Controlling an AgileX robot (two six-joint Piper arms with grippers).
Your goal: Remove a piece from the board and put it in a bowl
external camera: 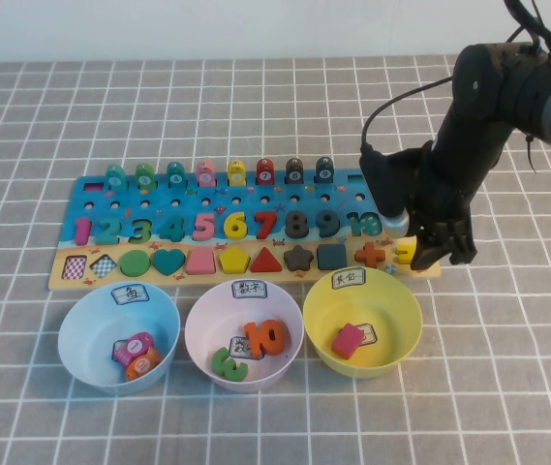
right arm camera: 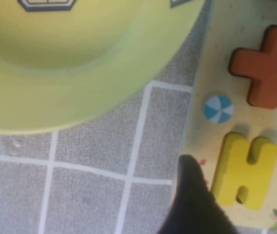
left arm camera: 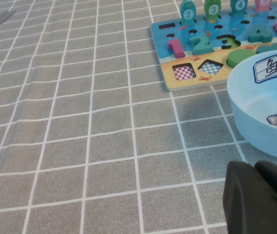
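The yellow equals piece point(right arm camera: 245, 170) sits in its slot at the right end of the board point(external camera: 72, 276), next to the orange plus point(external camera: 373, 255). The right gripper point(external camera: 442, 254) is down over that corner; in the right wrist view one dark finger point(right arm camera: 194, 204) rests just beside the piece and a sliver of the other shows at the frame's edge past it, so the fingers are spread with the piece between them, not yet clamped. A small blue-and-white ball is printed on the board between plus and equals.

The board's middle row carries coloured numbers reading 1 through 10. Three bowls stand in front of it: a blue bowl point(external camera: 81, 334) labelled 鱼, a pink bowl point(external camera: 202, 329) labelled 数字 holding an orange 10 point(external camera: 267, 337) and a green 2 point(external camera: 228, 364), and a yellow bowl point(external camera: 391, 300) with a pink block point(external camera: 349, 340).

The left gripper point(left arm camera: 260, 197) hangs low near the blue bowl; it is closed.
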